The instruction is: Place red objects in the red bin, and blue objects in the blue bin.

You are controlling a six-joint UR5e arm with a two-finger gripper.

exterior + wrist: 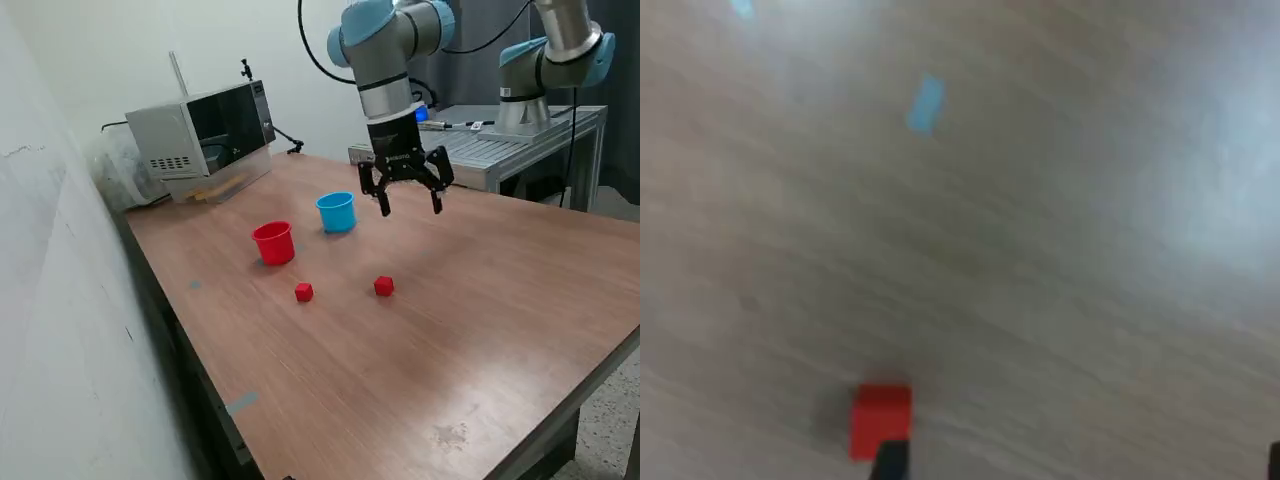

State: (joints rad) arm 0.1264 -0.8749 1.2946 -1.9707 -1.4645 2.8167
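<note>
The arm (385, 60) hangs vertically over the table (500, 300), wrist pointing straight down. The gripper (410, 205) is raised above the wood surface, jaws spread wide, holding nothing.

The blue cup (337, 212) stands upright just to the exterior view's left of the gripper. The red cup (273, 243) stands near it, further left and apart. Two red cubes (304, 292) (384, 286) lie on the table in front of the cups, well apart from each other. The blurred wrist view shows one red cube (880, 420) and a blue tape mark (927, 104).

No legible writing appears on the cups or cubes.
</note>
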